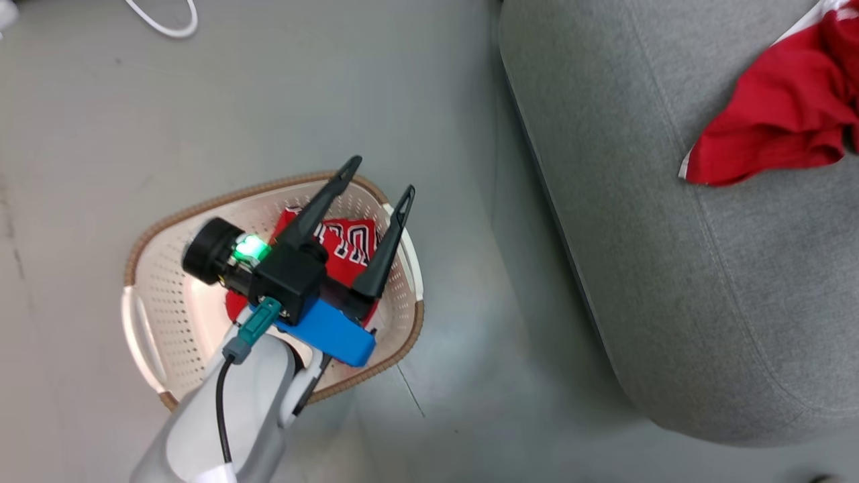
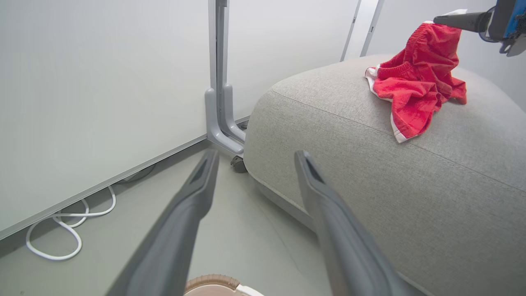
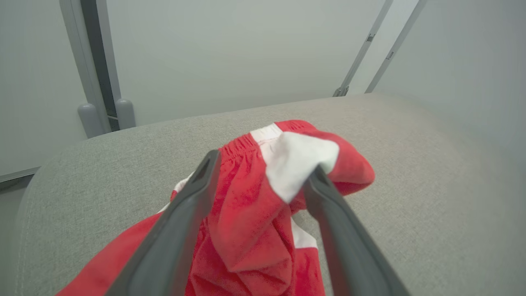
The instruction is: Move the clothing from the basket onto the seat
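The grey seat [image 1: 671, 235] carries the red piece with white trim [image 1: 778, 114], which lies crumpled well back from the seat's rounded corner. On the floor near the seat's side edge stands the basket [image 1: 161, 282], with the red jersey [image 1: 352, 245] inside it. The left hand [image 1: 382, 176] hovers over the jersey, fingers spread and empty. The right hand [image 3: 263, 162] has its fingers parted around the red piece, with a white fold resting on one finger.
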Tool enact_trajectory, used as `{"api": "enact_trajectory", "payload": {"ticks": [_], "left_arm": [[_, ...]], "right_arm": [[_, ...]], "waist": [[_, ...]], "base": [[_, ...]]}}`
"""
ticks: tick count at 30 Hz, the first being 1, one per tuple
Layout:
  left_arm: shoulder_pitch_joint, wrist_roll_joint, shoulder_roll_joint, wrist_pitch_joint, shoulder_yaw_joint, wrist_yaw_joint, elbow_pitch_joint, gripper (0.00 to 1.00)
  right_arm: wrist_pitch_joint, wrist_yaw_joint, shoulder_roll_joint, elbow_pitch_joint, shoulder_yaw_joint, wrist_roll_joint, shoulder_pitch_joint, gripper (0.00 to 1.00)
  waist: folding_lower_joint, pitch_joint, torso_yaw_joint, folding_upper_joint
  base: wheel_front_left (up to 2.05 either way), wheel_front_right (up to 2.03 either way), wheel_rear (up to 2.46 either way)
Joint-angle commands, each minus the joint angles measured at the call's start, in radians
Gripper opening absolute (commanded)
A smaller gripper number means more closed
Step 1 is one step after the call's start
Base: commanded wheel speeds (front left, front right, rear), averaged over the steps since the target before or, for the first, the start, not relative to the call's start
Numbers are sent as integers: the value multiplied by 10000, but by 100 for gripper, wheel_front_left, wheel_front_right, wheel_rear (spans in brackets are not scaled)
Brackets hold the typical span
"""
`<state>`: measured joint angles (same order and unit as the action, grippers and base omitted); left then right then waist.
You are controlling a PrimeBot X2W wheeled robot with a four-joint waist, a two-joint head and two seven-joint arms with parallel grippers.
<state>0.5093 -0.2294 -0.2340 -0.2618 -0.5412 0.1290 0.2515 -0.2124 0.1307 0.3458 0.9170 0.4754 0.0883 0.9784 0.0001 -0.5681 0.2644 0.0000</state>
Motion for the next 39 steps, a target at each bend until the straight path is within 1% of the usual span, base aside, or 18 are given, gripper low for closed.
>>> {"api": "enact_trajectory", "payload": {"ticks": [1, 2, 3, 6, 10, 13, 16, 19, 24, 27, 32, 37, 39], "left_arm": [[-237, -89, 110, -48, 42, 23, 90, 100], [-328, -111, 199, -48, 88, 23, 133, 100], [-571, -195, 371, -48, 206, 23, 229, 100], [-1080, -299, 603, -48, 431, 23, 373, 100], [-1770, -410, 911, -48, 873, 23, 530, 100], [-2303, -445, 1097, -48, 1250, 23, 587, 100], [-2752, -467, 1246, -48, 1612, 23, 595, 100], [-3190, -496, 1327, -50, 2051, 23, 601, 100], [-3687, -591, 1438, -39, 2711, 23, 599, 100], [-3870, -600, 1473, -39, 3038, 23, 557, 100], [-4052, -543, 1538, -40, 3541, 23, 480, 100], [-4202, -460, 1564, -40, 3875, 23, 448, 100], [-4249, -410, 1566, -40, 3944, 23, 450, 100]], "right_arm": [[-37, 1, 113, -55, -50, 140, -413, 100], [-2, 1, 137, -87, -91, 200, -567, 100], [33, 1, 161, -141, -166, 288, -919, 100], [41, 1, 194, -340, -361, 347, -1521, 100], [27, 1, 54, -865, -682, 203, -2463, 100], [121, 1, -111, -1491, -960, 18, -3221, 100], [270, 1, -330, -2369, -1225, -367, -4143, 100], [565, 1, -643, -3523, -1633, -737, -5106, 100], [1187, 1, -1212, -5856, -2058, -1171, -6759, 100], [1559, 1, -1618, -7169, -2242, -1196, -7667, 100], [1993, 1, -2336, -8866, -2575, -1079, -9041, 100], [1923, 1, -2675, -9184, -2998, -1120, -9700, 100], [1897, 1, -2775, -9131, -3137, -1172, -9923, 100]], "waist": [[-1, 641, -237, 0], [-1, 846, -293, 0], [-1, 1364, -411, 0], [-1, 2141, -584, 0], [-1, 3189, -871, 0], [-1, 3821, -1099, 0], [-1, 4346, -1377, 0], [-1, 4697, -1600, 0], [-1, 5019, -1970, 0], [-1, 5097, -2218, 0], [-1, 5185, -2660, 0], [-1, 5315, -2941, 0], [-1, 5373, -3046, 0]], "base": [[0, 0, 0], [0, 0, 0], [0, 0, 0], [0, 0, 0], [0, 0, 0], [0, 0, 0], [0, 0, 0], [0, 0, 0], [0, 0, 0], [0, 0, 0], [0, 0, 0], [0, 0, 0], [0, 0, 0]]}}
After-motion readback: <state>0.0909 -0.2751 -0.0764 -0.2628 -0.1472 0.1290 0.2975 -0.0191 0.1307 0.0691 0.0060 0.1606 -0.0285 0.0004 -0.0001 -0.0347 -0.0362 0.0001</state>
